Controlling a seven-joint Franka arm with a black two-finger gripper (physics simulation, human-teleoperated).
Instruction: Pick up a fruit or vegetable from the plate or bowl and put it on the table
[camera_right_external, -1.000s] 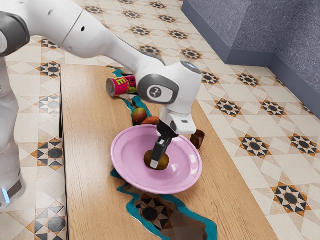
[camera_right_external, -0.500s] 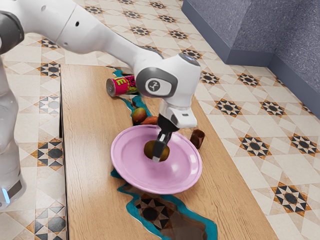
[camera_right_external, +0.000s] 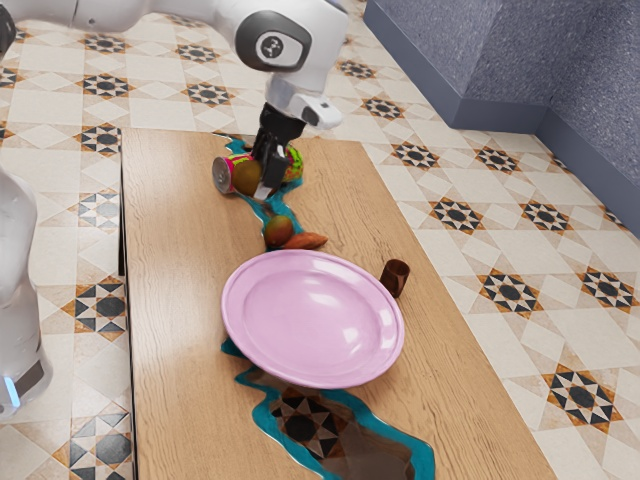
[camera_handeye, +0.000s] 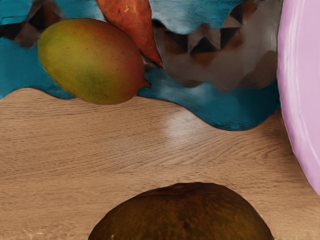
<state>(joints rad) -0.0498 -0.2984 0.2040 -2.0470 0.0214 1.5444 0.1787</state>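
End effector (camera_right_external: 263, 187) is clamped on the brown fruit (camera_right_external: 245, 179), which has left the pink plate (camera_right_external: 310, 325) and travelled with the hand toward the can (camera_right_external: 223, 175). Now the hand points downward with a slight tilt, and the fruit overlaps the can in the exterior view; I can't tell whether they touch. Mango (camera_right_external: 279, 229) and sweet potato (camera_right_external: 307, 241) lie between the can and the plate. Bare wood of the counter (camera_right_external: 165, 290) runs along its edge at the exterior view's left.
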